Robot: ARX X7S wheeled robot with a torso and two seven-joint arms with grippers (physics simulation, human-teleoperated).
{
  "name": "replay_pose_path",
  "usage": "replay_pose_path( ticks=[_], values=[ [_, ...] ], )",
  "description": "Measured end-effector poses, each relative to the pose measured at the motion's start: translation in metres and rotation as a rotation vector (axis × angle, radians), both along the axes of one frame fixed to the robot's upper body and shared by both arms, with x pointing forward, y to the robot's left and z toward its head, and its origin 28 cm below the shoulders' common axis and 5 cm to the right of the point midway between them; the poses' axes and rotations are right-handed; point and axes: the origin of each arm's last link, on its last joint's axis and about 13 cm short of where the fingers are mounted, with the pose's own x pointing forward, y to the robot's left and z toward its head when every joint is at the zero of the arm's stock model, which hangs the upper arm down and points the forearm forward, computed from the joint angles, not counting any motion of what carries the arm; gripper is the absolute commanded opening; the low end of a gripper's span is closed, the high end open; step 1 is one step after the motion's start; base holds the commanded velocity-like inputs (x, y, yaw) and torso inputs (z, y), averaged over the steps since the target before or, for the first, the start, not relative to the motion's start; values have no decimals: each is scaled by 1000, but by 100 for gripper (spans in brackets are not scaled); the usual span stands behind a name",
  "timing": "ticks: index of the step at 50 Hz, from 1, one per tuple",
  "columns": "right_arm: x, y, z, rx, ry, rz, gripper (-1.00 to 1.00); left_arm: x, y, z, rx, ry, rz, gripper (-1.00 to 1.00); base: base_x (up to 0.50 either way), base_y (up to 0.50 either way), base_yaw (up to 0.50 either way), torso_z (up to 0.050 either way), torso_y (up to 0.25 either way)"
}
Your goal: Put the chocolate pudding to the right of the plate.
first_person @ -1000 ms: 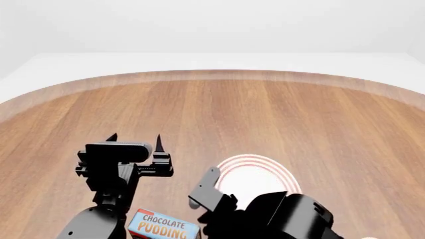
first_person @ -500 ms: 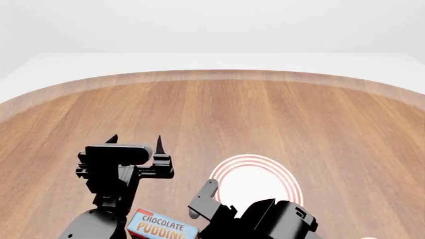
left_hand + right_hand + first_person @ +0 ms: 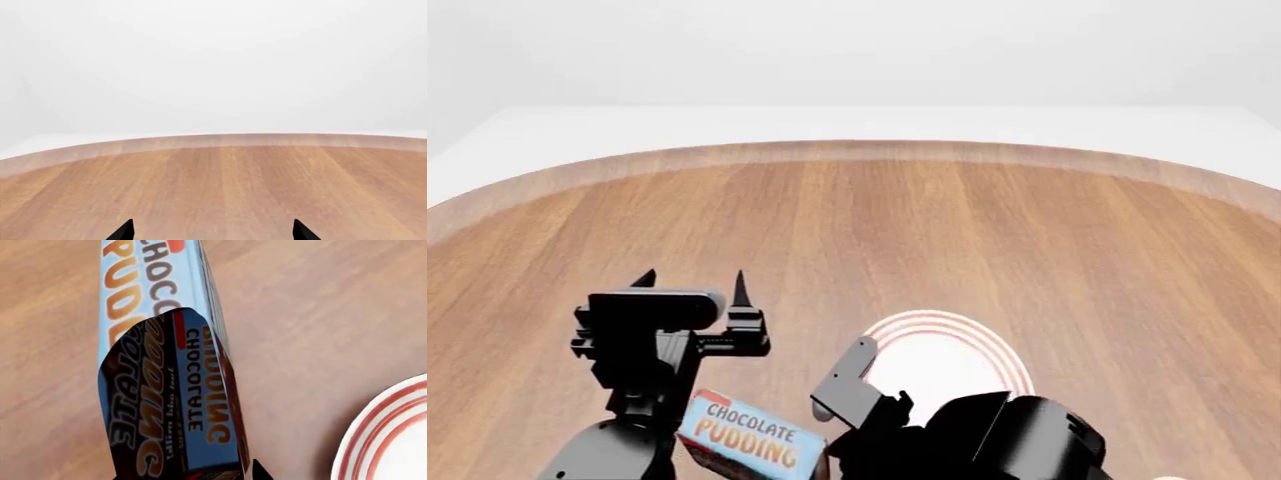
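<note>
Right wrist view, chocolate pudding (image 3: 150, 315) against right tool (image 3: 223, 474)

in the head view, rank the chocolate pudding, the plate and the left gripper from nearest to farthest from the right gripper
1. chocolate pudding: right at the right gripper, which appears to be gripping it, at the view's bottom edge.
2. plate: just to the gripper's right, partly hidden by the right arm.
3. left gripper: farthest, off to the left beyond the carton, its fingertips apart.
</note>
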Motion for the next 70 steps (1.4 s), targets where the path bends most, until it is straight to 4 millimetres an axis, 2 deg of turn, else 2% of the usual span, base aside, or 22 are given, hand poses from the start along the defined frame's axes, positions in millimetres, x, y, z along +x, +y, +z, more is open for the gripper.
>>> replay_pose_path(
  ticks=[16, 23, 36, 44, 54, 70],
  values=[
    [-6, -23, 17, -13, -38, -127, -100, 1, 3, 0, -5, -2, 7, 100, 0, 0, 0, 0, 0],
    [3, -47, 31, -35, -66, -300, -100, 2, 4, 1, -8, -2, 8, 100, 0, 0, 0, 0, 0],
    [19, -96, 75, 3, -149, -632, -100, 3, 5, 1, -11, -3, 10, 100, 0, 0, 0, 0, 0],
    [23, -120, 89, 25, -176, -780, -100, 2, 6, 1, -12, -4, 11, 100, 0, 0, 0, 0, 0],
    [17, -143, 95, 38, -189, -930, -100, 2, 6, 1, -12, -4, 8, 100, 0, 0, 0, 0, 0],
    [7, -174, 80, 26, -155, -1094, -100, 3, 7, 0, -15, -1, 14, 100, 0, 0, 0, 0, 0]
  ],
)
